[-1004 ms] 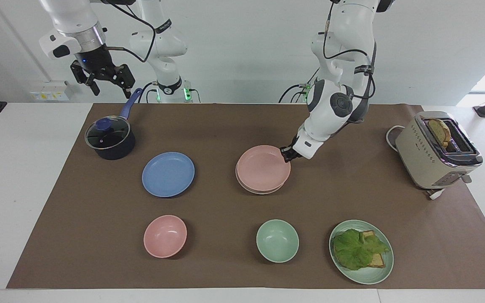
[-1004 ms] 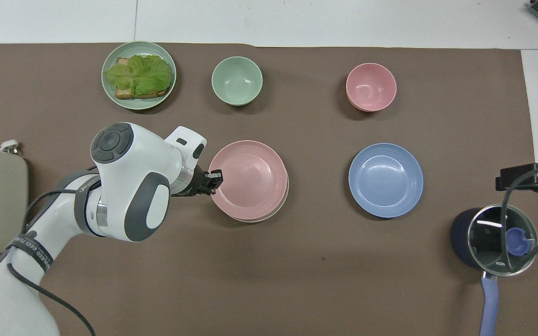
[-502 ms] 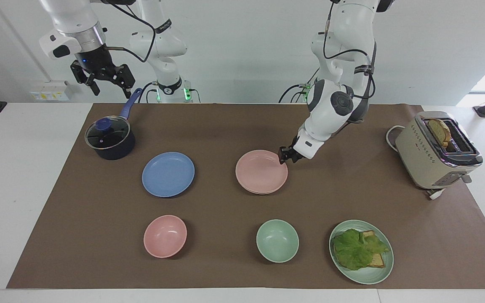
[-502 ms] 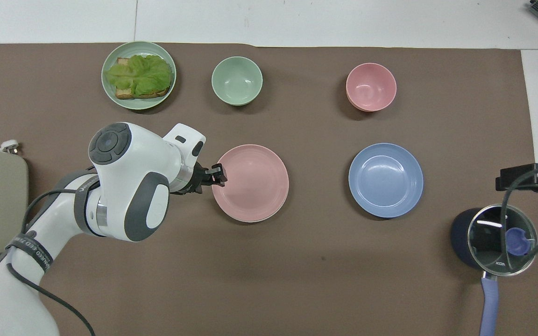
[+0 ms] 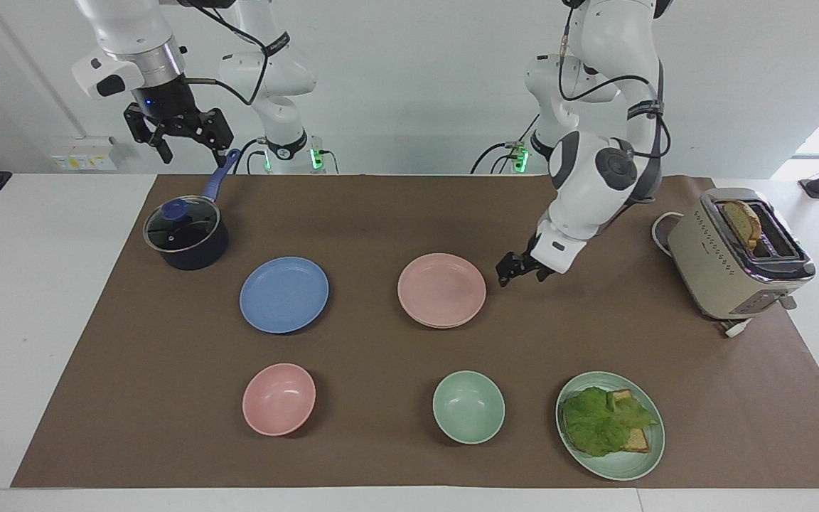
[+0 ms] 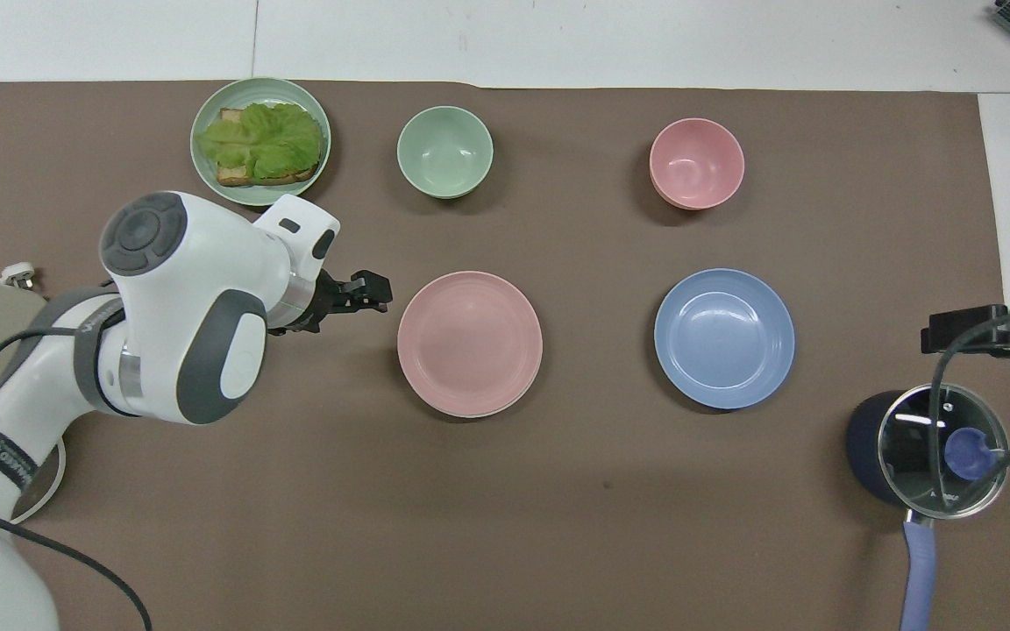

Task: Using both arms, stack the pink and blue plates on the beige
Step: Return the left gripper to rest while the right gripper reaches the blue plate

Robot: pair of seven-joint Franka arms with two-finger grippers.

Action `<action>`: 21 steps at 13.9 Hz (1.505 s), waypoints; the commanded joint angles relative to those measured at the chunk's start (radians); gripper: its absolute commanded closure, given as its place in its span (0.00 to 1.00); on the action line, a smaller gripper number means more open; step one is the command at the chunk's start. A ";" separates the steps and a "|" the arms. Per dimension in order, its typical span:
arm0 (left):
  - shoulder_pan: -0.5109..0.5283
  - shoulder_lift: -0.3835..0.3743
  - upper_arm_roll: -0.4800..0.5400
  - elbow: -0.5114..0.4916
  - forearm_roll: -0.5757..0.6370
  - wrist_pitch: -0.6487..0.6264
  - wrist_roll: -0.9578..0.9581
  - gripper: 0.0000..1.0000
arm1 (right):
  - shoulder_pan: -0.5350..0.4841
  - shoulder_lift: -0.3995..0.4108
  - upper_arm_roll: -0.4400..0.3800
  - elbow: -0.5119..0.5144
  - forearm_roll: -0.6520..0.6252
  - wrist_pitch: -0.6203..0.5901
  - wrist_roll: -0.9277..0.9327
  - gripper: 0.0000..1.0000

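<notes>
In the upper left of the facing frame the right hand (image 5: 180,139) waits above the pot's handle, fingers spread and empty. Below it, left of centre, the blue plate (image 5: 284,294) lies alone on the bench (image 5: 40,284), untouched.

At centre frame comes the change. A second ago the left hand (image 5: 512,269) pinched the rim of the pink plate (image 5: 441,288). Now it has let go and drawn back toward the right of the frame, jaws apart, holding nothing. The pink plate sits squarely on the beige plate (image 6: 480,414), of which only a thin edge shows. We judge the first stacking done and the blue plate next.

Being round, the plates have no long axis. All lie flat, hollows upward.
</notes>
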 commanded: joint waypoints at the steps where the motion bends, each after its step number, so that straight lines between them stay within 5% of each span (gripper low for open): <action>1: 0.084 -0.009 -0.004 0.044 0.087 -0.098 0.089 0.00 | -0.004 -0.007 0.001 -0.129 0.013 0.148 -0.033 0.00; 8: 0.260 -0.065 -0.003 0.100 0.174 -0.205 0.286 0.00 | -0.004 0.239 0.001 -0.200 0.067 0.410 -0.033 0.00; 14: 0.276 -0.084 -0.006 0.284 0.227 -0.415 0.321 0.00 | -0.037 0.313 0.001 -0.349 0.126 0.638 -0.160 0.00; 21: 0.276 -0.168 -0.006 0.293 0.223 -0.449 0.321 0.00 | -0.082 0.370 0.001 -0.437 0.196 0.750 -0.309 0.00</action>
